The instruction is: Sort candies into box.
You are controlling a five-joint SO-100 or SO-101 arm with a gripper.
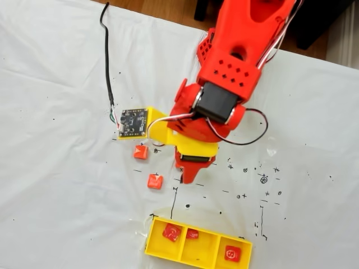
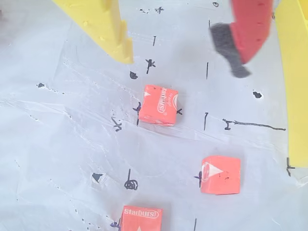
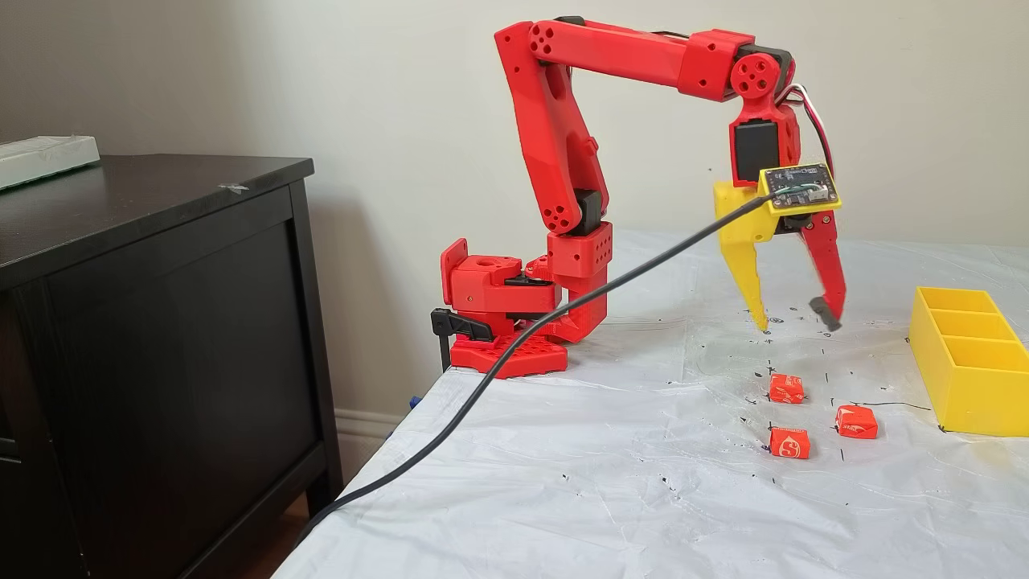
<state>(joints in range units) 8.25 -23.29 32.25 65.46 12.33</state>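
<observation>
the gripper (image 3: 796, 323) is held with its jaws wide apart and nothing between them, raised above the white sheet (image 3: 611, 482) behind three loose orange-red candies. in the wrist view the nearest candy (image 2: 158, 105) is seen below the gap between the yellow finger (image 2: 103, 26) and the red finger (image 2: 248, 33), with a second candy (image 2: 220, 174) and a third candy (image 2: 140, 219) lying farther down the picture. the box (image 1: 197, 263) is placed well apart from the loose candies, at the bottom edge of a fixed view, and red candies are already held in its compartments: one in the one on the left, one (image 1: 231, 254) in the middle one, one in the one on the right. a risk is judged to lie in the descent: the nearest candy sits closer to the yellow finger, so it could be nudged aside or tipped instead of caught. the wrinkled sheet could also be snagged by a fingertip. the contents of the box are shown from above in a fixed view, whereas the gripper's height over the sheet is given by the side-on fixed view, where the box interior is hidden behind its wall.
</observation>
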